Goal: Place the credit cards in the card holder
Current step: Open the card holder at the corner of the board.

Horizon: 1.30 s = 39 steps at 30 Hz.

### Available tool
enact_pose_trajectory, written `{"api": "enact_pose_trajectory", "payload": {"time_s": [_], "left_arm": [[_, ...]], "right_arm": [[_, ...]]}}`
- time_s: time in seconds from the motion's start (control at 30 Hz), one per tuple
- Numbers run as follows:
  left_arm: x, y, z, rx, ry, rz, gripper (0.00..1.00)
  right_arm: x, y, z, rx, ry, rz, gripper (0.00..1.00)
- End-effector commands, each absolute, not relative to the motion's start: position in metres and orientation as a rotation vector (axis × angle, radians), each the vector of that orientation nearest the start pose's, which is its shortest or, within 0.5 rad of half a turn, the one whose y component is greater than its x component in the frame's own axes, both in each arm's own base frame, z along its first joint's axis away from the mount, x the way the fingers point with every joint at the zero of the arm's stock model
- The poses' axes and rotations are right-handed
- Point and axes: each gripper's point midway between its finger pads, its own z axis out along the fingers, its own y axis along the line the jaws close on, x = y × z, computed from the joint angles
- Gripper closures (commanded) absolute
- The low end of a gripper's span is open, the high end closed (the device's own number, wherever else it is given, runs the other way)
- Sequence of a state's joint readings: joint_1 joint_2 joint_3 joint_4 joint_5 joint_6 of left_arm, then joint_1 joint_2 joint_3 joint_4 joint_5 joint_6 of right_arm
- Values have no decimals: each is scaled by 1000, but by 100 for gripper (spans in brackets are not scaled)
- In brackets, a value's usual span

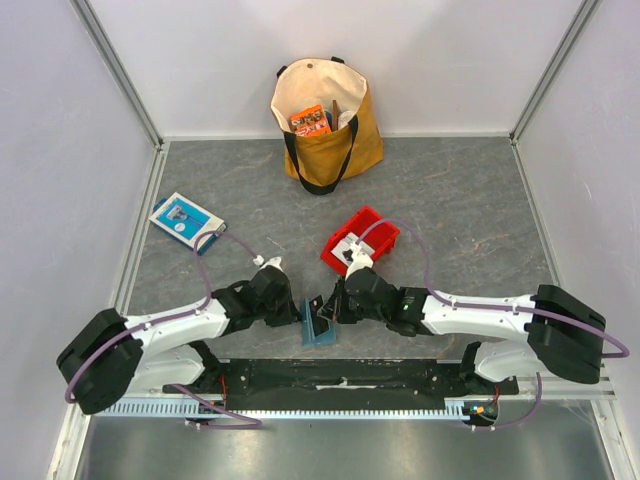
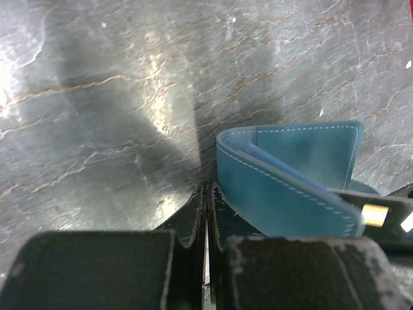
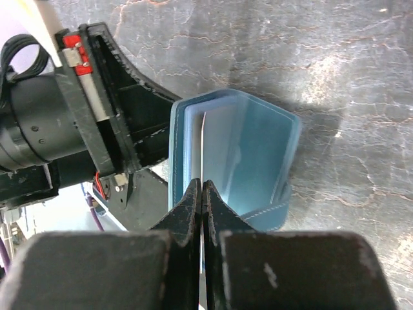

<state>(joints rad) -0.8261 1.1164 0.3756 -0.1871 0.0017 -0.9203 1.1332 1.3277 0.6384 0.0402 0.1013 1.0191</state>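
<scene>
Credit card (image 3: 202, 145) in right tool (image 3: 203, 187)

Robot lab cell, white panels (image 1: 60, 150) (aluminium-framed)

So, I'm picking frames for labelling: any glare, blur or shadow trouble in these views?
Left wrist: bright glare patches on the table, a dark shadow left of the card holder, and the left end effector soft up close. Right wrist: glare at upper right, right end effector blurred, credit card edge in focus. Top external: even light, sharp throughout.
</scene>
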Motion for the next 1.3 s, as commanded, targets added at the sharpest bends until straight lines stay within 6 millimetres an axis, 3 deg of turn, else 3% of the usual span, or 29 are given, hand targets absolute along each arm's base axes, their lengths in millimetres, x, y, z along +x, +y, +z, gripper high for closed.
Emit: {"api": "enact_pose_trajectory", "payload": {"time_s": [0.0,0.2,0.4,0.47,0.6,0.77,0.9,1.1,1.27], "left_arm": [[157,-217,13,-112,2660,-644,98],[164,-224,9,-86,2675,-623,98],[157,-212,-1,-111,2711,-560,98],[155,-207,-1,-129,2696,-562,97],[155,-201,6,-155,2660,-582,85],[154,-202,19,-170,2626,-628,62],[162,-203,50,-193,2527,-694,44],[163,-212,91,-218,2398,-868,35],[167,-218,94,-222,2392,-886,31]], "right_arm": [[141,360,102,-86,2393,1104,100],[142,359,75,-86,2451,1020,100],[150,354,63,-116,2475,842,100],[150,351,51,-145,2512,753,100],[147,351,31,-176,2550,638,100],[143,351,18,-207,2573,532,100],[144,350,16,-202,2572,510,100],[145,355,19,-208,2561,529,100],[145,359,24,-210,2549,562,100]]}}
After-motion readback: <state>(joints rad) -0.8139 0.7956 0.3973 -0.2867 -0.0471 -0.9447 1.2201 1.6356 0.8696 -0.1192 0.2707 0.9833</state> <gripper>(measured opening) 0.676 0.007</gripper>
